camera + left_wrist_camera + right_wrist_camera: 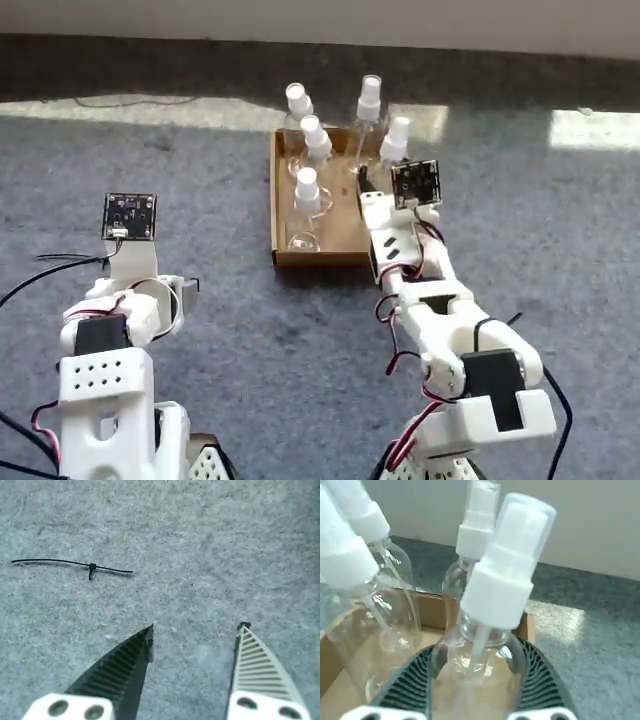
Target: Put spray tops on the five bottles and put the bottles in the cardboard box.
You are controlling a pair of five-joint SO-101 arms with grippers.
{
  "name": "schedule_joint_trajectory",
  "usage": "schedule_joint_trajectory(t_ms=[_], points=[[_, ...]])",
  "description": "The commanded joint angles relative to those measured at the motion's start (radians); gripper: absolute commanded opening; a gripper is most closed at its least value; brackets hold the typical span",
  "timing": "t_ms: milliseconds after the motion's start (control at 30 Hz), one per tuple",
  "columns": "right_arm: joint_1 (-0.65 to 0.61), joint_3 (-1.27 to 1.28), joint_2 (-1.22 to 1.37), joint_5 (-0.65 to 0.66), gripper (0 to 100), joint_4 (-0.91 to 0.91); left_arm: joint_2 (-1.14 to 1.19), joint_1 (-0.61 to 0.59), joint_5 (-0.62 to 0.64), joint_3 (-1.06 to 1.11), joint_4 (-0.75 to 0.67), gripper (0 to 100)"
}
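Nearest the arm bases, bare grey carpet (270, 350) lies between the two arms and runs up to the near wall of the box (283, 255). The left gripper (195, 632) hangs over the carpet well left of the box, its jaws apart and holding nothing. A black cable tie (75, 565) lies on the carpet beyond its fingertips.

The box is a shallow cardboard tray with low walls, open carpet to its left and right. Four clear bottles stand upright in it, each with a white spray top: one near the front (307, 195), two at the far left (315, 140) (297, 110) and one at the far middle (369, 105).

The right gripper (477, 680) reaches in at the box's right side, clamped around the body of the fifth bottle (507, 570). It is upright with a top fitted; its base is hidden. Beyond the box, carpet extends to the wall.
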Motion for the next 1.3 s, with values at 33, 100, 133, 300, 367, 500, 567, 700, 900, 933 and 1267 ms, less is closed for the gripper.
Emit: schedule_joint_trajectory(t_ms=[33, 100, 133, 300, 367, 500, 567, 700, 900, 933, 1267], points=[[0.007, -0.007, -0.007, -0.003, 0.4, -0.021, -0.015, -0.005, 0.002, -0.004, -0.018, 25], [0.007, -0.007, -0.007, -0.003, 0.4, -0.021, -0.015, -0.005, 0.002, -0.004, -0.018, 25], [0.007, -0.007, -0.007, -0.003, 0.4, -0.021, -0.015, -0.005, 0.002, -0.004, -0.018, 25], [0.007, -0.002, -0.007, -0.003, 0.4, -0.021, -0.015, -0.005, 0.002, -0.004, -0.018, 25], [0.005, -0.002, -0.007, -0.003, 0.4, -0.021, -0.015, -0.005, 0.002, -0.004, -0.018, 25], [0.005, -0.002, -0.007, -0.003, 0.4, -0.021, -0.015, -0.005, 0.002, -0.004, -0.018, 25], [0.005, -0.002, -0.007, -0.003, 0.4, -0.022, -0.015, -0.005, 0.002, -0.004, -0.018, 25], [0.005, -0.007, -0.005, -0.003, 0.4, -0.022, -0.015, -0.005, 0.002, -0.004, -0.018, 25], [0.007, -0.010, -0.005, -0.003, 0.4, -0.022, -0.015, -0.005, 0.002, -0.005, -0.018, 25], [0.007, -0.010, -0.005, -0.003, 0.4, -0.022, -0.015, -0.005, 0.002, -0.005, -0.018, 25], [0.010, -0.013, 0.091, -0.005, 0.4, -0.036, -0.015, -0.005, 0.002, -0.005, -0.018, 25]])
